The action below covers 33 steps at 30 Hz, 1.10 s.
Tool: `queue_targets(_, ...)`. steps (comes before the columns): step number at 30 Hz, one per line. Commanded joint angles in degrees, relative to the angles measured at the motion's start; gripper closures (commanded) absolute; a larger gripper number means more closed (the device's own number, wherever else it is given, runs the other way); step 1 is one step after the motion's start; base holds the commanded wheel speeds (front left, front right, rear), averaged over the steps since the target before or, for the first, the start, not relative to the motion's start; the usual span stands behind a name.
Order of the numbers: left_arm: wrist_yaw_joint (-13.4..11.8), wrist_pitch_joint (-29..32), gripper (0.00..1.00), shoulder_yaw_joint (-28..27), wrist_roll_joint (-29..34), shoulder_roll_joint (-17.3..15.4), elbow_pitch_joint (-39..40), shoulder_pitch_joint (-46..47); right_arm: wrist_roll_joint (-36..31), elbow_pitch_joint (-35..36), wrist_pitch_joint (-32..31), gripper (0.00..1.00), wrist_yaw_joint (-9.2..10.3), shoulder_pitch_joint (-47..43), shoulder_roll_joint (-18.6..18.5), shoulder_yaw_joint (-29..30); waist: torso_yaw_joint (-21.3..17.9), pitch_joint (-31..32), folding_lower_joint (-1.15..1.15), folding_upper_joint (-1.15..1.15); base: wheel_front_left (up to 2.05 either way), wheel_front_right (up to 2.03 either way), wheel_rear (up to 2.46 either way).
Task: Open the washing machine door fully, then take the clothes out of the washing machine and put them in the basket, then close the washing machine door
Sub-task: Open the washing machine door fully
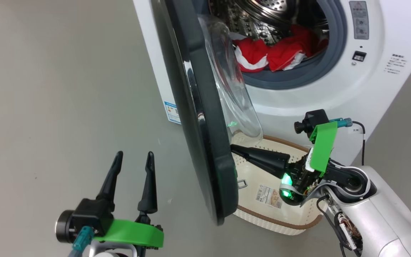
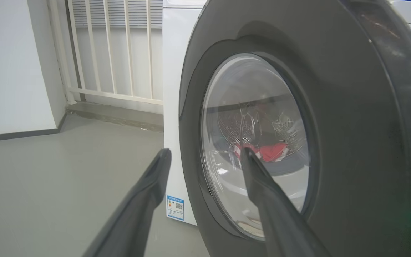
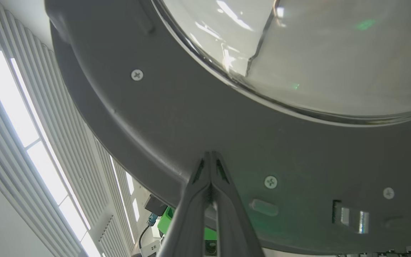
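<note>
Step in hand: door opening, not finished.

- The washing machine door (image 1: 198, 117) stands roughly half swung, edge-on to the head cam, with its glass window (image 1: 234, 89) bulging toward the drum (image 1: 259, 18).
- Right gripper (image 1: 234, 148): fingers pinched together, holding nothing. The tips sit on the inner face of the door's dark rim, low down, below the glass. It reads as a push tool: closed fingers make one stiff point to shove the door outward, so no handle grip is needed.
- Left gripper (image 1: 135, 154): fingers spread wide, empty, low on the door's outer side, pointing at it but apart from it. Likely parked to take over the swing, or just kept out of the arc; can't tell which.
- Clothes (image 1: 280, 53): red/white heap at the bottom of the drum, just behind the grey gasket (image 1: 298, 78), untouched.
- Basket (image 1: 253, 173): on the floor right in front of the washing machine (image 1: 369, 82), under the opening, empty bar a label. That gives a short drop path. The right arm reaches across above it.

Risk: the door's lower edge passes near the basket's left end; can't tell if they touch.

Next: more push until the door is fully back, then reach in.
</note>
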<state>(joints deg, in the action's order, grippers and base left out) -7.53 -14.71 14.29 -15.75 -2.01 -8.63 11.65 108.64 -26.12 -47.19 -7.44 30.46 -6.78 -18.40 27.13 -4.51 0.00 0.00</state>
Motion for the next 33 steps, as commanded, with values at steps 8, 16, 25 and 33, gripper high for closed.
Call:
queue_targets(8, 0.4, -0.3, 0.0, -2.6, -0.1, -0.9, 1.1, -0.1, 1.1, 2.1, 0.3, 1.0, -0.05, -0.7, 1.4, -2.4, 2.5, 0.7, 0.0, 0.0, 0.0, 0.0, 0.0)
queue_targets(16, -0.1, -0.3, 0.0, -3.1, -0.4, -0.9, 2.0, -0.8, 0.7, 1.5, 0.3, 1.0, -0.05, 0.2, 1.5, -4.4, 3.3, 0.0, 0.0, 0.0, 0.0, 0.0, 0.0)
queue_targets(25, -0.8, -0.3, 0.0, -3.5, -0.8, -0.9, 3.2, -1.6, 0.9, 0.0, 0.0, 1.0, -0.05, 1.7, 1.8, -5.9, 3.5, -0.7, 0.0, 0.0, 0.0, 0.0, 0.0)
queue_targets(33, -0.7, -0.3, 0.0, -3.1, -1.3, -0.9, 3.6, -1.6, -1.7, 0.7, 3.2, 1.0, -0.05, 2.3, 1.1, -5.6, 3.5, -1.0, 0.0, 0.0, 0.0, 0.0, 0.0)
